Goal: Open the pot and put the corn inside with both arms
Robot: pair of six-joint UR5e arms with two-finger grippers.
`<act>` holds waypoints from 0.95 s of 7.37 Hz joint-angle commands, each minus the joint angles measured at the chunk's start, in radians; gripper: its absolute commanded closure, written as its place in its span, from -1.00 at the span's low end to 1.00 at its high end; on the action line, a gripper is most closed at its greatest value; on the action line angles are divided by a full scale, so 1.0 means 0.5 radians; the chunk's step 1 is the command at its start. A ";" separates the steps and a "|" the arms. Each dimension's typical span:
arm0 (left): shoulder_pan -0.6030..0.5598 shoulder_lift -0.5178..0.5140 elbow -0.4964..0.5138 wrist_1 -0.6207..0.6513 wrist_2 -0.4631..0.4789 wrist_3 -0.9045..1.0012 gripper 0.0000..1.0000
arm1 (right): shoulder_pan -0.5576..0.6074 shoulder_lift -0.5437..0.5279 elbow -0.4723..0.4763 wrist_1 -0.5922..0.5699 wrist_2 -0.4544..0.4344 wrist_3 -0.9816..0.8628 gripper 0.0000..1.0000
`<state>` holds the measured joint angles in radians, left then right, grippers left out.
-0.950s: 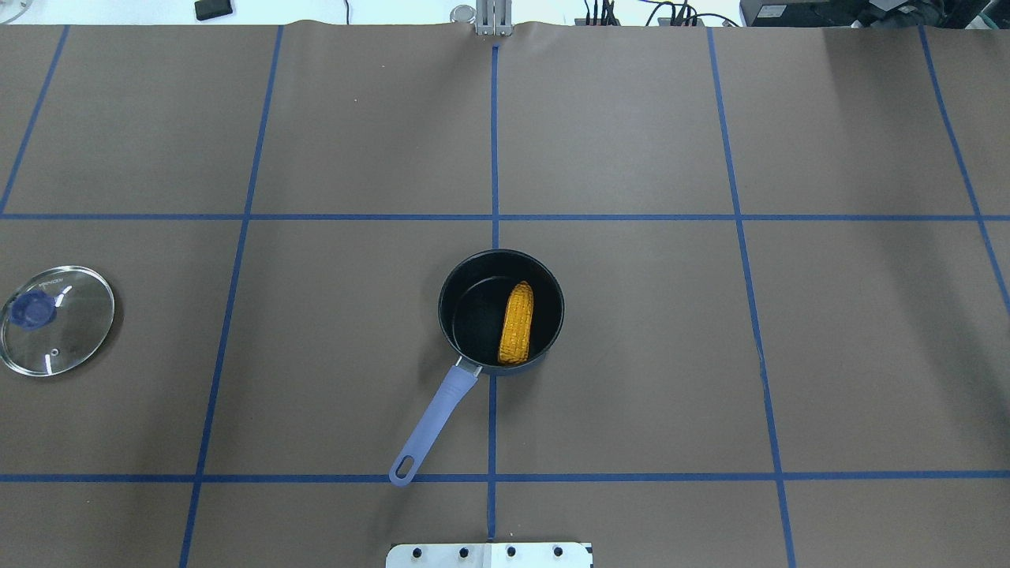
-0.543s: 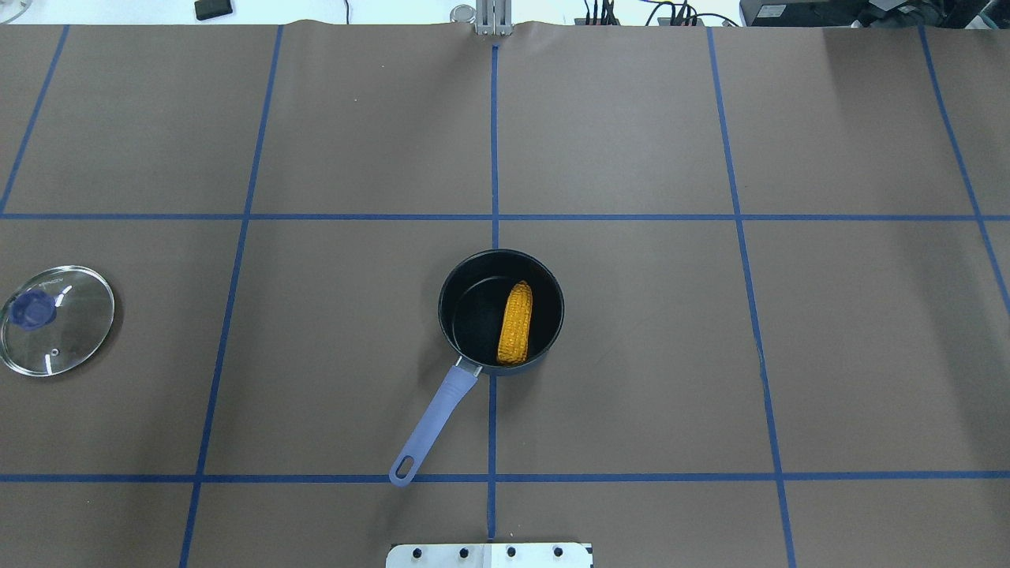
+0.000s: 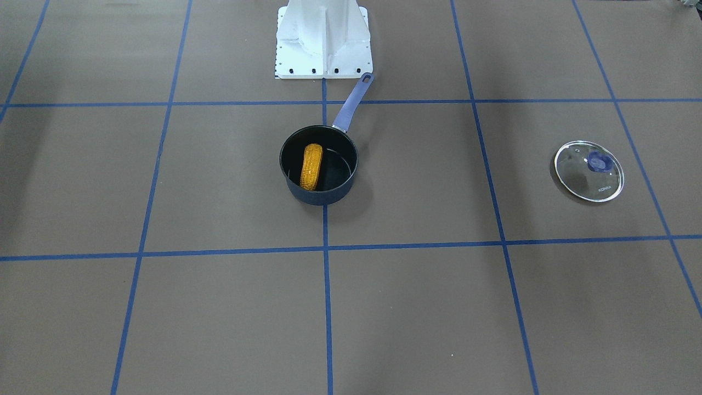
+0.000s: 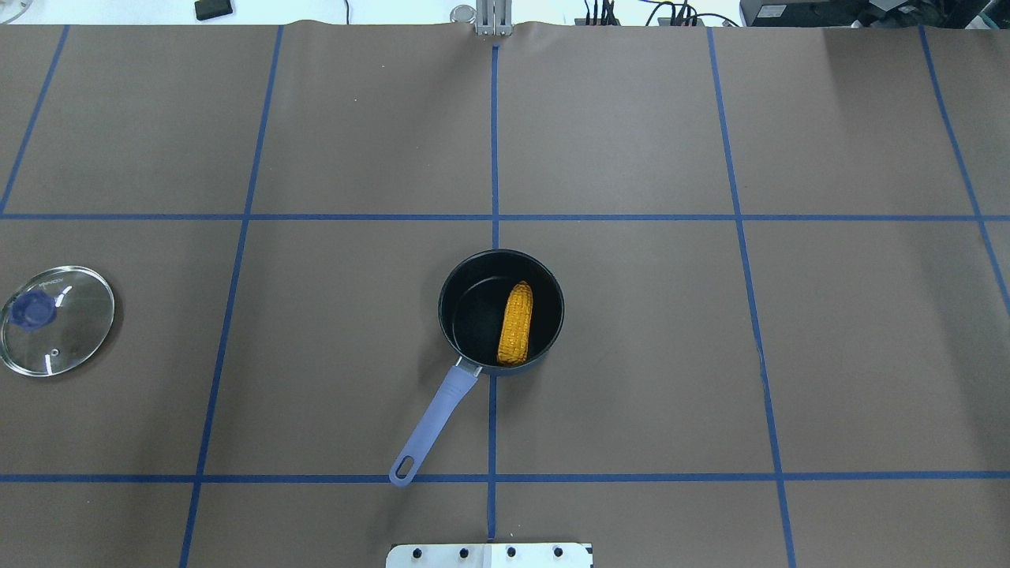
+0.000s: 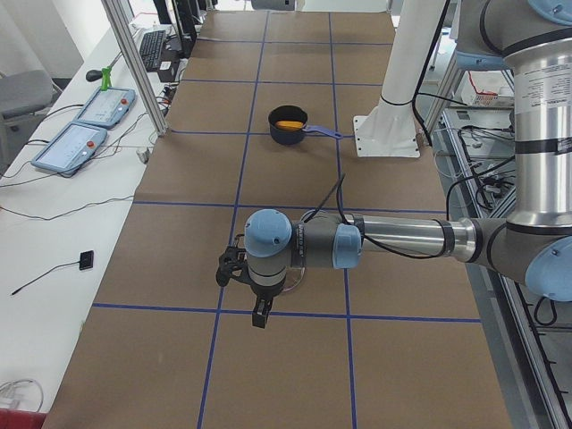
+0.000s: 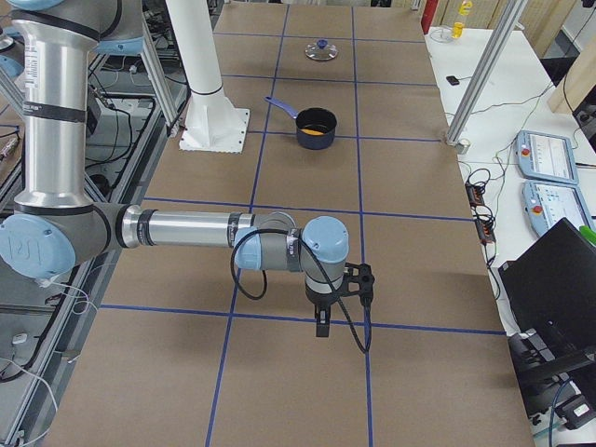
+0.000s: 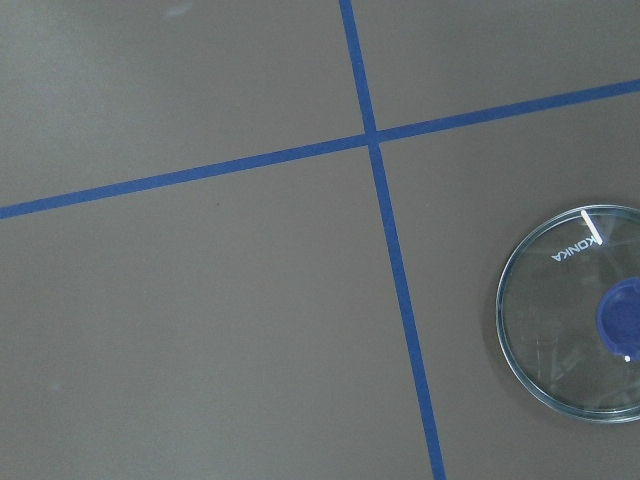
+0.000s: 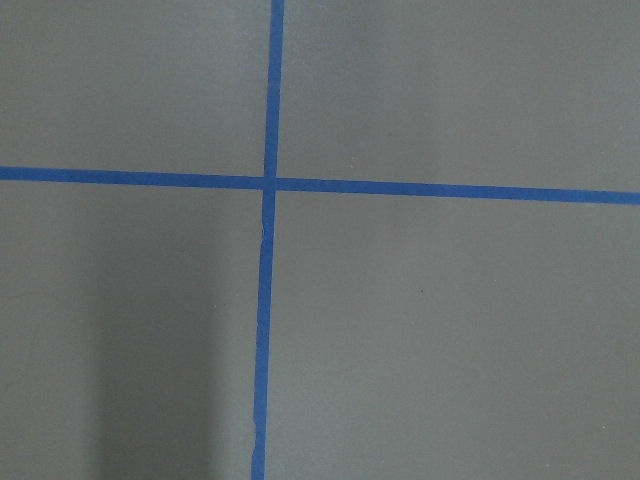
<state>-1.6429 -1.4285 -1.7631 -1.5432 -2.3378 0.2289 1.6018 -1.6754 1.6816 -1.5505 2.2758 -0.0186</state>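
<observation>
corn: toy cob (image 4: pixel 517 323) lies inside the saucepan (image 4: pixel 473 315), in the half on the robot's right, tapered end pointing away from the robot, blunt end at the wall near the handle root.
saucepan: open and upright, mid-table on the centre tape line; blue handle (image 4: pixel 434 418) angles back toward the robot's left.
lid: glass lid (image 4: pixel 57 320) flat on the table, blue knob (image 4: pixel 33 309) up, well apart from the saucepan on the robot's left.
left gripper: (image 5: pixel 259 313) hangs over the table near the lid, holding nothing that i can see. seen only from the side camera, so spread or pressed together: cannot tell.
right gripper: (image 6: pixel 322 326) hangs above bare paper far out on the other side, nothing visible in it. same limit, cannot tell.
step: looks like both goals are met, lid off and cob in. judgement: what's left is parking the arms.
how to do it well: raise each wrist straight up before swinging it home. route the left arm (image 5: pixel 402 237) high over the lid so it doesn't clip the knob. no reason to go near the saucepan again.
in the way: nothing between the arms and the saucepan. the white mounting base (image 3: pixel 323 44) sits just beyond the handle tip, so mind that corner on the way home.
surroundings: brown paper with a blue tape grid (image 4: pixel 631 355); teach pendants (image 5: pixel 89 112) on the side bench, off the work area.
</observation>
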 commanded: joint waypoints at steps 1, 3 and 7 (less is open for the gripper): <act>0.000 0.019 -0.002 -0.006 0.000 0.002 -0.98 | -0.001 -0.018 0.057 0.021 -0.014 -0.006 -1.00; 0.000 0.019 -0.002 -0.009 0.000 0.002 -0.98 | -0.001 -0.030 0.079 0.018 0.004 -0.012 -1.00; 0.000 0.016 -0.005 -0.009 0.000 0.005 -0.98 | -0.001 -0.027 0.088 0.021 0.001 -0.009 -1.00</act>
<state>-1.6419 -1.4204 -1.7653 -1.5476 -2.3378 0.2315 1.6015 -1.6892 1.7252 -1.5407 2.2762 -0.0231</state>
